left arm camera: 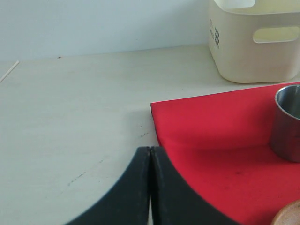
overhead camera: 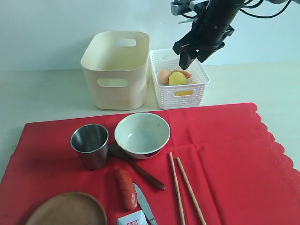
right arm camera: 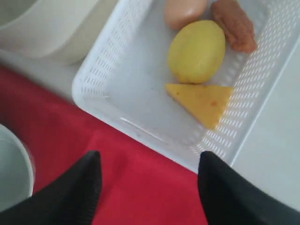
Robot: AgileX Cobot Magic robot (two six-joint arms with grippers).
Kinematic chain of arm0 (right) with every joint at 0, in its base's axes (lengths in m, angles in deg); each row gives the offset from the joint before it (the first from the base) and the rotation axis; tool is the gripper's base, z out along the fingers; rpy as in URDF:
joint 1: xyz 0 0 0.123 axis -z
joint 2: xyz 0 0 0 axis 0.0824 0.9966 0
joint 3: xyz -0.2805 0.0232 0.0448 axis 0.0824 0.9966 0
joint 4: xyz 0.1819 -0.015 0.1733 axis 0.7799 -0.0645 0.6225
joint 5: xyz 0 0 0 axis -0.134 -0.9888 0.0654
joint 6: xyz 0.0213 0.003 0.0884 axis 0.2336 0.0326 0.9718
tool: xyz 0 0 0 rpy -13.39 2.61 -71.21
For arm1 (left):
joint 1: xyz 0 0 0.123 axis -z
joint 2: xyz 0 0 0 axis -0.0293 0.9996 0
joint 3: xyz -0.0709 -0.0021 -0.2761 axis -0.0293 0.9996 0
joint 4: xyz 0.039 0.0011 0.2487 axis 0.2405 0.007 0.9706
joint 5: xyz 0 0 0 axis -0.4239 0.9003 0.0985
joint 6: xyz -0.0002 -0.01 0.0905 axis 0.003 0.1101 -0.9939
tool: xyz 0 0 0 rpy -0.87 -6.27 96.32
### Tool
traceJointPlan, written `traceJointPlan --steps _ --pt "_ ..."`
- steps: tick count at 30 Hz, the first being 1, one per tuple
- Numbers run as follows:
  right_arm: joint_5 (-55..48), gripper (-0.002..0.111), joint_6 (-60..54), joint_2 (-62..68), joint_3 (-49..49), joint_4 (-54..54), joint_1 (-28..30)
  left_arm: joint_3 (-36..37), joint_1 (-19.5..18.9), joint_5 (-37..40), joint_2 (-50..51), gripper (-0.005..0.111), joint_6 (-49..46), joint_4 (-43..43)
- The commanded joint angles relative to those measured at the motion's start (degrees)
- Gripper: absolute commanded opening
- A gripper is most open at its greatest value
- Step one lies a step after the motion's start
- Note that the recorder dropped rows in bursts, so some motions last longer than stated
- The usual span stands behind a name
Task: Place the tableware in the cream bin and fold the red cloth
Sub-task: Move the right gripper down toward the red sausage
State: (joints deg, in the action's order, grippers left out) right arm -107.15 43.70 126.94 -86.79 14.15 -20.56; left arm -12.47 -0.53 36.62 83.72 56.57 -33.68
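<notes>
Tableware sits spread over the red cloth (overhead camera: 234, 164), which lies flat on the table. The steel cup (overhead camera: 90, 144) stands just beside the pale green-white bowl (overhead camera: 142, 134). The dark wooden spoon (overhead camera: 138, 171) lies with its head between those two. Two wooden chopsticks (overhead camera: 185, 190) lie side by side to its right. The metal knife (overhead camera: 145, 205) rests against a sausage (overhead camera: 126, 188), and the brown wooden plate (overhead camera: 68, 209) is at the front left.

Behind the cloth stands the cream bin (overhead camera: 116, 70), and the white lattice basket (overhead camera: 180, 79) beside it holds an egg (overhead camera: 163, 76), a lemon (overhead camera: 177, 78) and cheese (overhead camera: 183, 93).

The right gripper (overhead camera: 189, 60) hangs above that basket, released and holding nothing. The left gripper (left arm camera: 150, 154) is clenched on nothing, by the cloth's corner.
</notes>
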Motion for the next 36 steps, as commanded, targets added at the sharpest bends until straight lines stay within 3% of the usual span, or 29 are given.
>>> traceJointPlan --steps 1,12,18,24,36 --pt "-1.1 0.057 2.9 -3.3 2.7 -0.7 0.1 0.2 -0.2 -0.5 -0.3 0.0 0.0 0.2" --pt "-1.1 0.055 2.8 -18.4 23.0 -0.7 0.1 0.2 -0.2 -0.5 -0.3 0.0 0.0 0.2" --pt "5.0 0.055 2.8 -27.8 35.6 0.5 0.1 0.2 -0.2 -0.5 -0.3 0.0 0.0 0.2" --pt "13.4 0.055 -2.5 -37.0 48.6 8.4 -0.5 0.2 -0.2 -0.5 -0.3 0.0 0.0 0.2" --pt "23.5 0.055 -2.7 -38.9 58.9 8.8 -22.2 0.2 -0.2 -0.5 -0.3 0.0 0.0 0.2"
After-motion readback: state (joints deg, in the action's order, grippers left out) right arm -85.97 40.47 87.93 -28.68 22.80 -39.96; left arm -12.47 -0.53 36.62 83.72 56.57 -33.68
